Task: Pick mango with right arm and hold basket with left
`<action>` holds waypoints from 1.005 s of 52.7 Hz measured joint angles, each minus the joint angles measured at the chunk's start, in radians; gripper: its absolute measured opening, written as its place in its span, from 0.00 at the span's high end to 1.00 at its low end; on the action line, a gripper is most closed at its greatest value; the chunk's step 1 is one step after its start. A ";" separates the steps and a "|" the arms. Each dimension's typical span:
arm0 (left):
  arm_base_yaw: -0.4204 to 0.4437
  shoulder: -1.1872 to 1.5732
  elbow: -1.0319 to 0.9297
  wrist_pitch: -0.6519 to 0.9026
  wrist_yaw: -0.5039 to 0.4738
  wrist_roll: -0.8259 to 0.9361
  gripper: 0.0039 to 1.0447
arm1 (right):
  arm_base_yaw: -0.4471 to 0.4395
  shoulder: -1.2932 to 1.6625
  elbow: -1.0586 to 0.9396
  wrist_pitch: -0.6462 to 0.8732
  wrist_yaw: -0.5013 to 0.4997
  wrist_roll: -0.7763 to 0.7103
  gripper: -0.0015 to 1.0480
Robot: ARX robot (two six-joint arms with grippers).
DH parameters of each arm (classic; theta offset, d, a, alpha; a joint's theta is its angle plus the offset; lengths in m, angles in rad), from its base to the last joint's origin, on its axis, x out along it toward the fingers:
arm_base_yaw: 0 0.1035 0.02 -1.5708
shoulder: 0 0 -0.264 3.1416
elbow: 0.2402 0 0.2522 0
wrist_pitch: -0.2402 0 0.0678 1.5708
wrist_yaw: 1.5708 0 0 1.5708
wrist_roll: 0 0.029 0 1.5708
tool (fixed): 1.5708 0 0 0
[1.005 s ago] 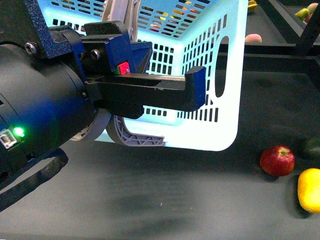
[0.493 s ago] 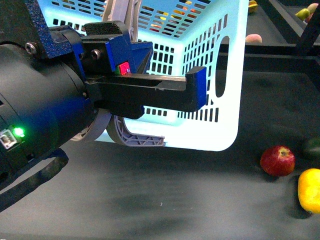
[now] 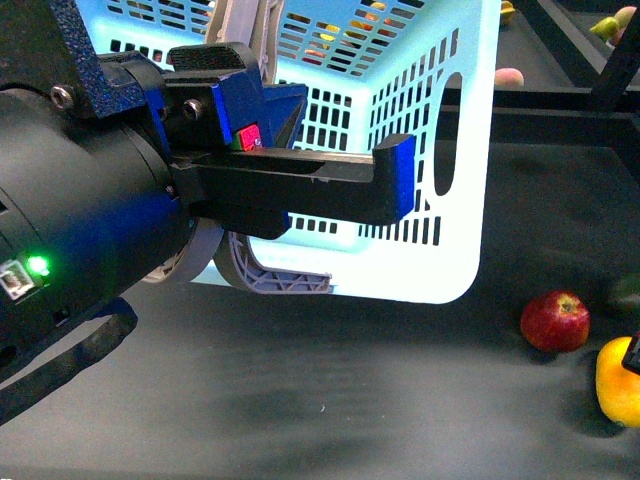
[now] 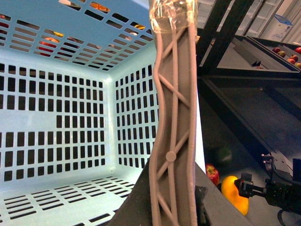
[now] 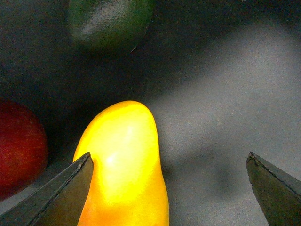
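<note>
The yellow mango (image 3: 615, 385) lies on the dark table at the far right, beside a red apple (image 3: 555, 320). In the right wrist view the mango (image 5: 124, 165) sits between the wide-open fingers of my right gripper (image 5: 169, 162), close against one finger, with a wide gap to the other. In the front view only a black tip of the right gripper (image 3: 633, 355) shows, over the mango. My left gripper (image 3: 300, 190), bulky and black, is shut on the grey handle (image 4: 174, 117) of the light blue basket (image 3: 440, 250). In the left wrist view the basket (image 4: 56, 117) looks empty.
A dark green fruit (image 3: 625, 295) lies just behind the apple, and shows in the right wrist view (image 5: 108, 21) beyond the mango. Black frame bars (image 3: 560, 100) run behind the basket. More fruit (image 3: 508, 76) sits on the far surface.
A black tip of the right gripper has come into view at the right edge over the mango. The basket and left arm have barely shifted.
</note>
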 joint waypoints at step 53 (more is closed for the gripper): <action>0.000 0.000 0.000 0.000 0.000 0.000 0.94 | 0.101 0.094 0.041 -0.024 0.004 -0.048 0.08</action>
